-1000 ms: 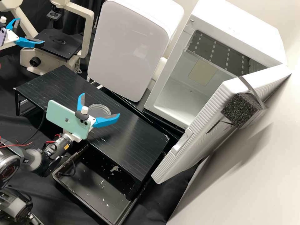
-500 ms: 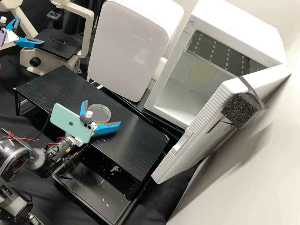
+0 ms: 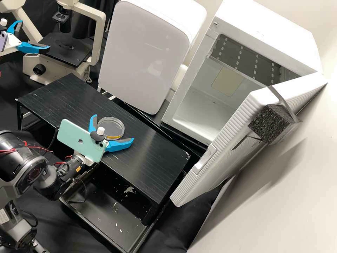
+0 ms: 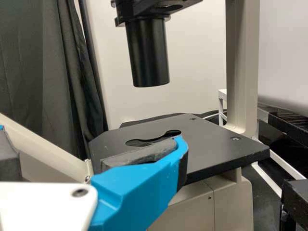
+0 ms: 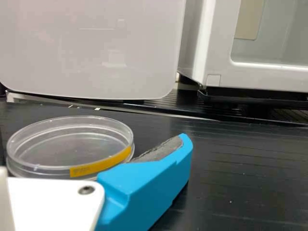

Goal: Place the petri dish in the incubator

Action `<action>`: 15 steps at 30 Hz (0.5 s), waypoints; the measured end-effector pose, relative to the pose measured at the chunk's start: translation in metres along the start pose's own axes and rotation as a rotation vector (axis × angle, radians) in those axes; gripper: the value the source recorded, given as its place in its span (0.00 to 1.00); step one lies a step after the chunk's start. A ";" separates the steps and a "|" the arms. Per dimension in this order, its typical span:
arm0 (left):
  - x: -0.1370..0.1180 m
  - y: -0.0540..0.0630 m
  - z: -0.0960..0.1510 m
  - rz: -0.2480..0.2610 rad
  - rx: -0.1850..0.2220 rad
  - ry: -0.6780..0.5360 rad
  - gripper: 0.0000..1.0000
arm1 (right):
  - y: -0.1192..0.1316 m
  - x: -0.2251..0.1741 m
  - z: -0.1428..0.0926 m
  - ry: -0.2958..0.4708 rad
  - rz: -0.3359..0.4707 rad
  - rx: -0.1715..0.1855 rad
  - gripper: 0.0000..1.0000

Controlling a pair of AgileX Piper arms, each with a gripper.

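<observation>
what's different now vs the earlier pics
The right end effector has moved down the high view's picture and slightly right overall, apparently lowering around the petri dish, its fingers still open. Its arm's near section has swung rightward in that view. Nothing has been gripped or released. The dish, the left end effector by the microscope and the open incubator door stayed put.

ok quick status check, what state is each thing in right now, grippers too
petri dish: flat on the black stand, yellow label on its side, lid on or off can't tell
right gripper: open, fingers spread around the dish
left gripper: open, by the microscope
incubator: door swung open
white unit beside the incubator: front looks shut
</observation>
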 end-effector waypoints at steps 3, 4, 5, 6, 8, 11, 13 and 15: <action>0.000 0.000 0.000 0.000 0.000 0.000 1.00 | 0.001 0.001 0.001 0.010 -0.006 0.015 0.00; 0.000 0.000 0.000 0.000 0.000 0.000 1.00 | 0.001 0.001 0.001 0.011 -0.008 0.017 0.00; 0.000 0.000 0.000 0.000 0.000 0.000 1.00 | 0.001 0.001 0.001 0.013 -0.010 0.016 0.00; 0.000 0.000 0.000 0.000 0.000 0.000 1.00 | 0.001 0.001 0.001 0.014 -0.011 0.020 0.00; 0.000 0.000 0.000 0.000 0.000 0.000 1.00 | 0.001 0.001 0.001 0.014 -0.011 0.022 0.00; 0.000 0.000 0.000 0.000 0.000 0.000 1.00 | 0.001 0.001 0.001 0.014 -0.011 0.022 0.00; 0.000 0.000 0.000 0.000 0.000 0.000 1.00 | 0.001 0.001 0.000 0.015 -0.012 0.021 0.00; 0.000 0.000 0.000 0.000 0.000 0.000 1.00 | 0.000 0.001 0.000 0.019 -0.016 0.027 0.00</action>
